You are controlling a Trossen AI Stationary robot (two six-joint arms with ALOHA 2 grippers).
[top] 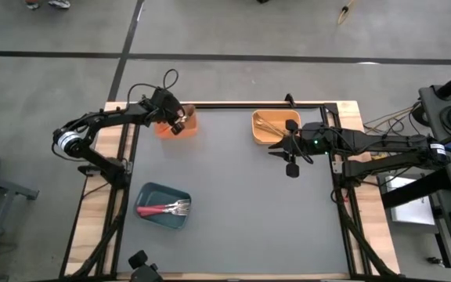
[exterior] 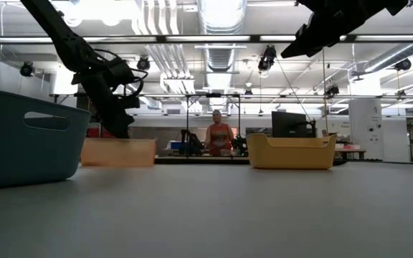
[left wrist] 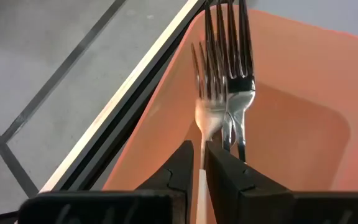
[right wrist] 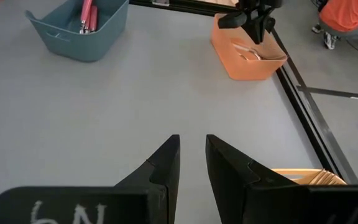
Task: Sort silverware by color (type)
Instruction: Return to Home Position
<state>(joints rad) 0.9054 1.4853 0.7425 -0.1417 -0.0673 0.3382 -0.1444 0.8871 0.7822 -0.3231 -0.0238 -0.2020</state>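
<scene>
Left gripper point(left wrist: 197, 149) inside orange bin point(left wrist: 291, 81), clamped on one fork point(left wrist: 207, 106); two more forks point(left wrist: 236, 74) alongside. Right gripper point(right wrist: 192, 146) parted, empty.

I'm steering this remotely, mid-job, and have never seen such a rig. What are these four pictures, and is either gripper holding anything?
This is a robot with two dark arms working at a grey table. The high view looks straight down; the low view looks level across the tabletop; each wrist view looks forward from one arm's wrist. Three bins stand on the table: a teal bin with pink forks, a yellow bin with gold forks, and an orange bin with metal-tined forks. The left gripper is down at the orange bin; one fork's stem runs right up to it, but whether it is held cannot be told. The right gripper hovers near the yellow bin, slightly open, holding nothing.
</scene>
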